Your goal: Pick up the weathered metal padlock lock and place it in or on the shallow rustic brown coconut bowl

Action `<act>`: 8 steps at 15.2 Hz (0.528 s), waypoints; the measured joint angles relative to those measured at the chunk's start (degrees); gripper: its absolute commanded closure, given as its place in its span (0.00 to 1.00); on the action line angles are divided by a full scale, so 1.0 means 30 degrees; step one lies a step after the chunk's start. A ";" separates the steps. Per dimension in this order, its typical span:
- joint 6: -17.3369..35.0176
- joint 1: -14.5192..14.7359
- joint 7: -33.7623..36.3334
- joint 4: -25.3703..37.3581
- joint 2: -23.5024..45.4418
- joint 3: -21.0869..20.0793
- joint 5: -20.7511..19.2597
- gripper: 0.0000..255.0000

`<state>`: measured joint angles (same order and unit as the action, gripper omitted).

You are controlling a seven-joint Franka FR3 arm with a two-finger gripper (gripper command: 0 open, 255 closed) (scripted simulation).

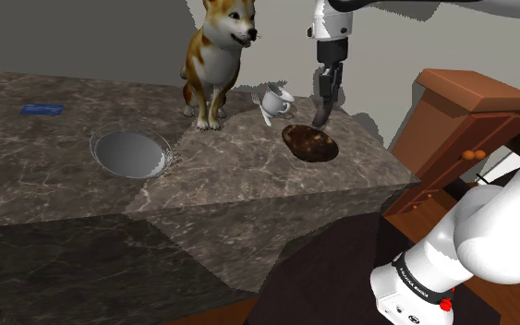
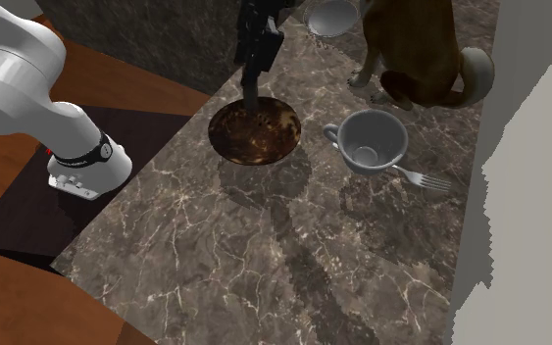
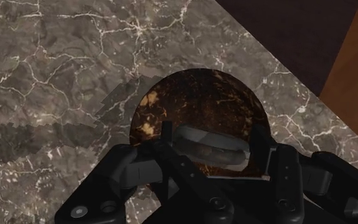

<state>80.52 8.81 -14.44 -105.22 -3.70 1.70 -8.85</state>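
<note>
The shallow brown coconut bowl point(image 1: 309, 143) point(image 2: 256, 132) point(image 3: 203, 102) rests on the marble counter near its edge. My black gripper point(image 1: 320, 115) point(image 2: 251, 93) point(image 3: 213, 141) hangs just above the bowl, pointing down into it. In the wrist view the grey metal padlock point(image 3: 210, 151) lies clasped between the two fingers point(image 3: 166, 143), its curved shackle showing over the bowl's dark inside. The padlock's body is mostly hidden by the hand.
A dog figurine point(image 1: 219, 55) stands behind the bowl, with a white cup point(image 1: 275, 100) point(image 2: 372, 140) and a fork point(image 2: 423, 178) beside it. A round metal bowl point(image 1: 129, 152) and a blue flat item point(image 1: 42, 109) lie further along the counter point(image 1: 54, 175). A wooden cabinet point(image 1: 461, 129) stands beyond the counter's end.
</note>
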 measured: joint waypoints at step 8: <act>0.2076 -0.0004 0.0301 -0.2064 0.0034 0.0015 0.0029 1.00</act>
<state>86.75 8.80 -13.54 -111.41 -3.59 1.74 -8.76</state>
